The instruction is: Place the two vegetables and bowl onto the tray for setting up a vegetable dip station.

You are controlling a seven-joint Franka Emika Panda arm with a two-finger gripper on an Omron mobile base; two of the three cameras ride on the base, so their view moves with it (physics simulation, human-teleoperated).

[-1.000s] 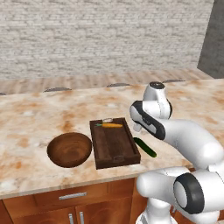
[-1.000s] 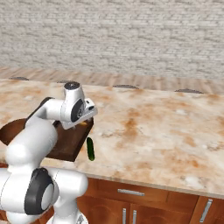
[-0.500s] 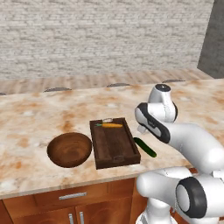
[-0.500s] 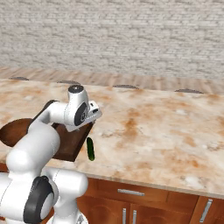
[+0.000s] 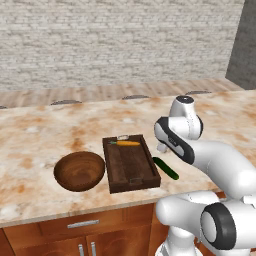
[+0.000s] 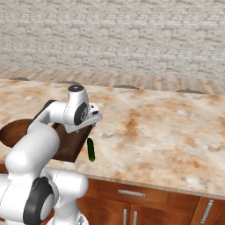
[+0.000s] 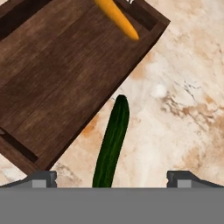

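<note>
In the hand view, a dark green cucumber (image 7: 112,142) lies on the marble counter just beside the tray (image 7: 65,74), a dark brown wooden one. My gripper (image 7: 112,179) hangs open above the cucumber's near end, one fingertip (image 7: 41,178) wide on each side of it and nothing held. An orange carrot (image 7: 117,18) rests inside the tray at its far end. From the left base view the carrot (image 5: 126,143), tray (image 5: 118,170), cucumber (image 5: 165,168) and gripper (image 5: 163,148) line up, with the reddish-brown bowl (image 5: 80,170) on the counter left of the tray.
The counter's front edge (image 5: 100,210) runs close below the tray and the cucumber. Open marble counter (image 6: 154,127) stretches to the right of the cucumber (image 6: 91,149). A brick wall (image 5: 115,45) stands behind the counter.
My hand has swung right, off the tray and over the cucumber. The gripper stayed open. Carrot, bowl and cucumber have not moved.
</note>
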